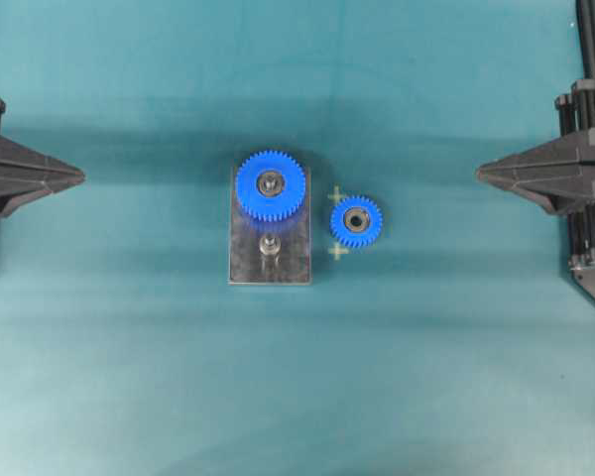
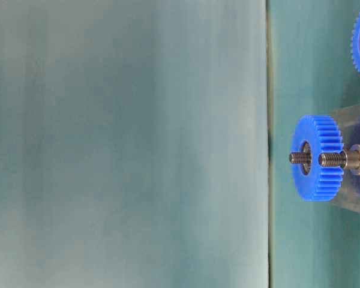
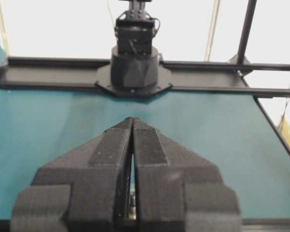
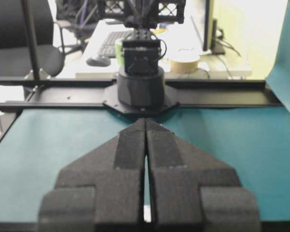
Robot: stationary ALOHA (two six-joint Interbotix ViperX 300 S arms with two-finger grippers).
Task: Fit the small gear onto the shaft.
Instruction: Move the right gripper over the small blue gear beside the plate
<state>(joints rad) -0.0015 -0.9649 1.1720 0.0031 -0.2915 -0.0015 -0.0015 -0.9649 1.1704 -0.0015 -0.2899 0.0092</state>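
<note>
Waiting to start | small gear (image 1: 356, 221) lay on counter (image 1: 129, 377) beside plate (image 1: 268, 268); shaft (image 1: 269, 245) stood bare | left claw (image 1: 77, 177) closed, empty; right claw (image 1: 483, 175) closed, empty

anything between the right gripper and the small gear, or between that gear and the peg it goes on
Nothing visible. Bare teal table lies between the right gripper and the small gear. The gear lies flat just right of the grey plate; the bare shaft stands free, with the large gear on the peg behind it.
</note>
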